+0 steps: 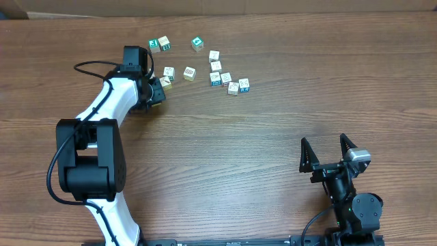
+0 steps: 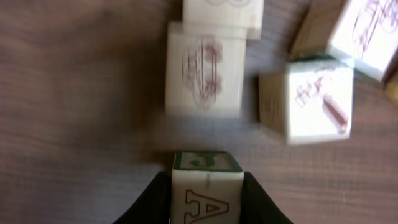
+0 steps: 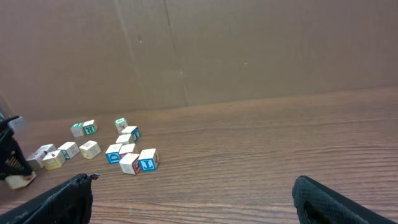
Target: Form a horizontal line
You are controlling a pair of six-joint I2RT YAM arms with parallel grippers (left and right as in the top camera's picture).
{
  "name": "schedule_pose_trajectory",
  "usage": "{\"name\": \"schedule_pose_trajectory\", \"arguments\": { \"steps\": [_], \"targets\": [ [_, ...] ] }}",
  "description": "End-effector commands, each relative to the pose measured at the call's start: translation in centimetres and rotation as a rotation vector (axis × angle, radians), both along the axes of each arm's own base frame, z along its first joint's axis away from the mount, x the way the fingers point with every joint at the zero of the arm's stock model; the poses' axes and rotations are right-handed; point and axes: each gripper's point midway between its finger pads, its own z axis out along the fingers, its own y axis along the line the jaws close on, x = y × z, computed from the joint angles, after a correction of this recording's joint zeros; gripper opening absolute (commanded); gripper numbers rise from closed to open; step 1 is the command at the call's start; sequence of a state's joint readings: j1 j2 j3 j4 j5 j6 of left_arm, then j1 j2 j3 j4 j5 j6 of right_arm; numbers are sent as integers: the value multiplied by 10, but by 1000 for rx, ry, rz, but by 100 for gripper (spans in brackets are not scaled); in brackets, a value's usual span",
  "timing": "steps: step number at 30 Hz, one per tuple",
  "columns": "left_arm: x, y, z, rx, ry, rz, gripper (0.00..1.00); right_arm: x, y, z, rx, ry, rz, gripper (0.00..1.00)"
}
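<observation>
My left gripper (image 1: 156,93) is at the back left of the table, shut on a pale wooden cube (image 2: 206,186) with a red letter A and a green-edged face. Black fingers (image 2: 152,200) press both of its sides. Just ahead of it lie a cube with a red drawing (image 2: 205,68) and another pale cube (image 2: 314,99). Several more cubes (image 1: 216,66) lie scattered to the right. No horizontal line of cubes is in view. My right gripper (image 1: 325,147) is open and empty near the front right, seen wide apart in the right wrist view (image 3: 191,180).
Green-faced cubes (image 1: 197,44) sit farthest back, and blue-faced ones (image 1: 244,85) at the right of the scatter. A cardboard wall (image 3: 199,50) stands behind the table. Bare wood (image 1: 259,150) lies between the cubes and my right arm.
</observation>
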State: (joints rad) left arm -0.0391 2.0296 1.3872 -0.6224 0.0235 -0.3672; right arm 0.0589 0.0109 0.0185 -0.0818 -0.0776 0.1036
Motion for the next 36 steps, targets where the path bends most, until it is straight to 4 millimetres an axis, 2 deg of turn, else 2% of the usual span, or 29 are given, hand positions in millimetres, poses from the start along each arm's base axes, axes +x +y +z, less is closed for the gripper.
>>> {"name": "schedule_pose_trajectory", "arguments": {
  "steps": [1, 9, 12, 17, 25, 31, 36],
  "targets": [
    [-24, -20, -4, -96, 113, -30, 23, 0, -2, -2, -4, -2, -11, 100],
    [-65, -25, -2, -116, 292, -32, 24, 0, -2, -2, -4, -2, -11, 100],
    [-71, -29, -3, -113, 314, -42, 25, 0, -2, -2, -4, -2, -11, 100],
    [-76, -41, -3, -100, 325, -76, 26, 0, -2, -2, -4, -2, -11, 100],
    [-83, -77, -3, -74, 328, -175, 26, 0, -2, -2, -4, -2, -11, 100],
    [-87, -71, -4, 89, 323, -133, 21, 0, -2, -2, -4, -2, -11, 100],
    [-87, -74, -5, 96, 320, -118, 19, 0, -2, -2, -4, -2, -11, 100]
  ]
}}
